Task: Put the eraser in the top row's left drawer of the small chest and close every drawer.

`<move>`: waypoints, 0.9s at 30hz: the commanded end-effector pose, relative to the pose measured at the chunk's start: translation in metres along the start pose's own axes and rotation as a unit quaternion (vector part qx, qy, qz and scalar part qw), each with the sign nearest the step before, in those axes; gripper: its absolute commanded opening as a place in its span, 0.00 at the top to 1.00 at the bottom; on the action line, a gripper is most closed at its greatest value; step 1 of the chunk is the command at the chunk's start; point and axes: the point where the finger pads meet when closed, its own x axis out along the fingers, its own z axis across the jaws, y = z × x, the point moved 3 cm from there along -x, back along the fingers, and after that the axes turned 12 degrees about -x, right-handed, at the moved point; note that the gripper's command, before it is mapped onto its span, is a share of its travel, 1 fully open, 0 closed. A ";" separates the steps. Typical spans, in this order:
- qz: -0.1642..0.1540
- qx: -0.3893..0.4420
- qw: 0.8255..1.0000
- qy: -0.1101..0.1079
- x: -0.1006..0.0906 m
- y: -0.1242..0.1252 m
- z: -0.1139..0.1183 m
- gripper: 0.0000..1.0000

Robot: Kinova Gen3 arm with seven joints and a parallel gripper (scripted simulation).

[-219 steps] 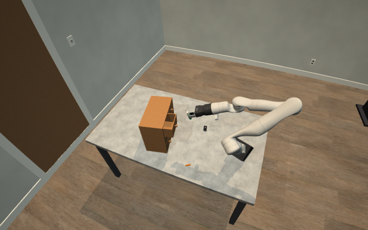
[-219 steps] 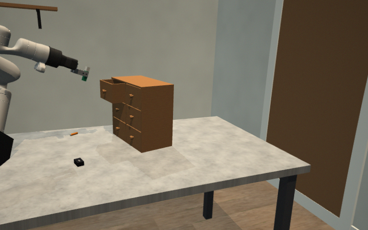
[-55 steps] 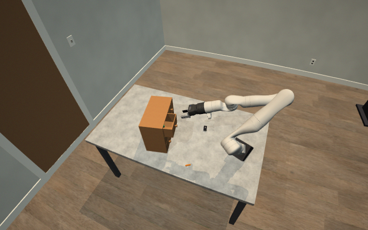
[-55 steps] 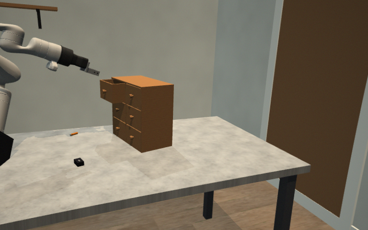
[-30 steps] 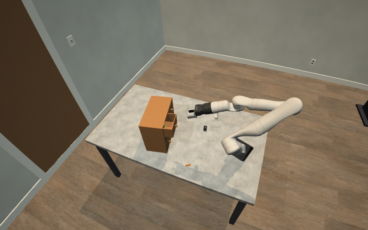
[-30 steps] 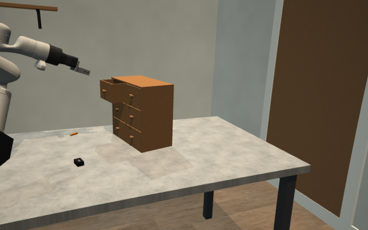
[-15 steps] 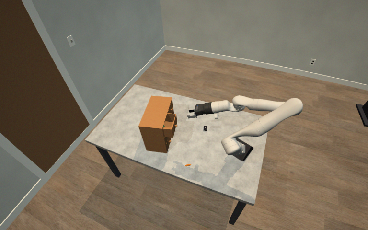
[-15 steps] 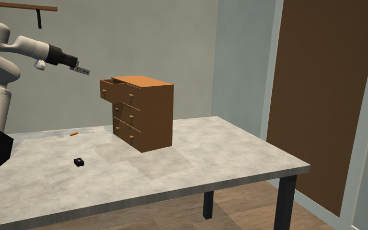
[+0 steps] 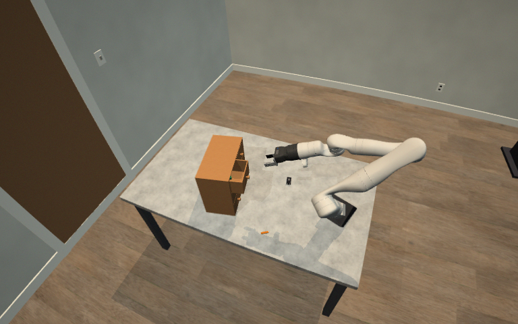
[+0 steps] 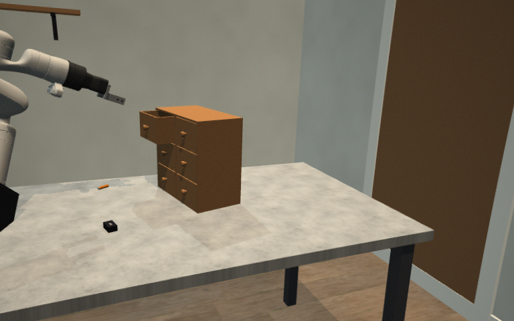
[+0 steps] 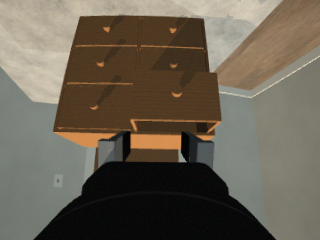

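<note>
Grey table: small chest, top-left drawer pulled out.
Gripper fully open, empty, facing the chest. A green speck, possibly the eraser, sits in the drawer; next: push it shut gently.

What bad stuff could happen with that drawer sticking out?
1. The top left drawer sticks out of the chest. It is a loose tray, so a clumsy bump might tip it or drag it out.
2. The open, empty hand hangs in front of it. Too hard a push could slide the chest.
3. A jolt might bounce the small green thing out of the drawer.
</note>
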 end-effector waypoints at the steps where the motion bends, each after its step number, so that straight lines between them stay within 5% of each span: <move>1: 0.005 0.000 1.000 -0.002 -0.001 -0.001 0.000 0.00; 27: 0.063 0.000 0.998 -0.015 -0.001 -0.008 -0.001 0.00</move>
